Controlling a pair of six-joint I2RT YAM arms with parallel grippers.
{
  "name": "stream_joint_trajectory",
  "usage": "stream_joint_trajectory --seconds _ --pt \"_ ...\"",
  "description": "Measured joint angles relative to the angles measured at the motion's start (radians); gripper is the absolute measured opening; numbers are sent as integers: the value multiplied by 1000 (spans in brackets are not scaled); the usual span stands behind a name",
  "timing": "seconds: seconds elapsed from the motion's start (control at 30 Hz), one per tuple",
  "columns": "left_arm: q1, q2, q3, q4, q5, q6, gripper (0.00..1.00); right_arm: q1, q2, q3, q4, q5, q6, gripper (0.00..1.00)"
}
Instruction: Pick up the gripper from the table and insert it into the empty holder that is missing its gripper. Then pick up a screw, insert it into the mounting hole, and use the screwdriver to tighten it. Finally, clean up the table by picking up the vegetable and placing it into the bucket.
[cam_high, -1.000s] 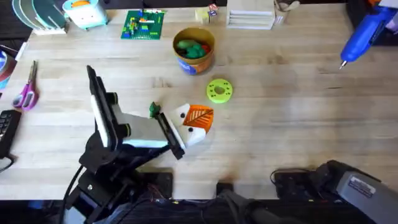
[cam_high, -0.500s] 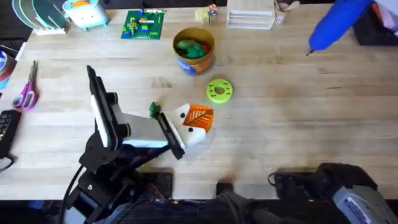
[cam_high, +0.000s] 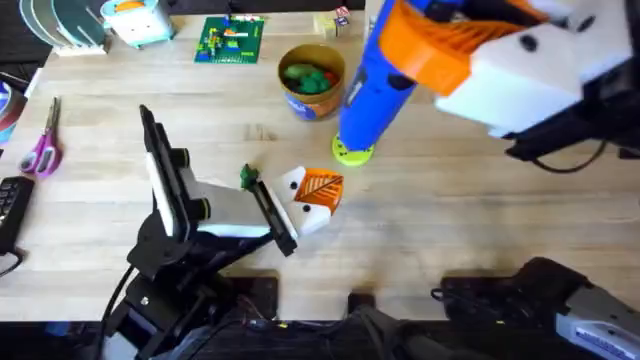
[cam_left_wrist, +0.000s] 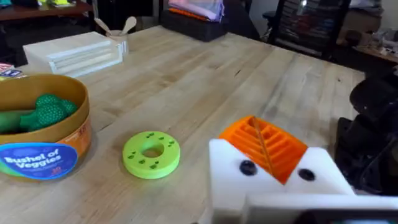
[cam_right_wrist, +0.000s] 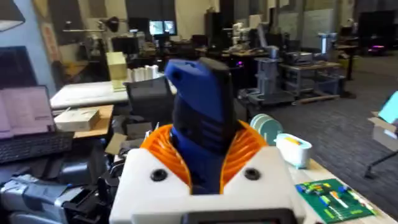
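- Clamped in the right gripper (cam_high: 425, 50), high over the far right of the table (cam_high: 480, 220): the screwdriver (cam_high: 372, 95), pinched tight at its blue handle between orange ribbed pads (cam_right_wrist: 163, 155).
- Seen from the right wrist: the same blue handle (cam_right_wrist: 202, 106) standing between the two pads, touching both.
- In the overhead view, slanted down and toward the left, with its lower end over the green disc (cam_high: 352, 152); could not tell whether touching it.
- Just beyond the disc: the bucket (cam_high: 312, 105), upright, with green toy pieces (cam_high: 308, 76) inside.
- Rested low near the table's middle, just on the near side of the disc: the left gripper (cam_high: 315, 198), white with an orange ribbed face on top.
- Could not tell how far open the left gripper was, nor whether it had hold of anything.
- Lying on the table beside the left arm's wrist, well apart from the bucket: the vegetable (cam_high: 247, 178).
- At the left edge of the table: pink scissors (cam_high: 42, 148).
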Motion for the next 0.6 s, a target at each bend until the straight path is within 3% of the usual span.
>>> stream_joint_trajectory --seconds 0.3,0.6 --pt "0 0 0 0 0 0 13 217 258 0 249 13 5 161" --pt "0 0 0 0 0 0 13 259 355 0 293 14 -37 155"
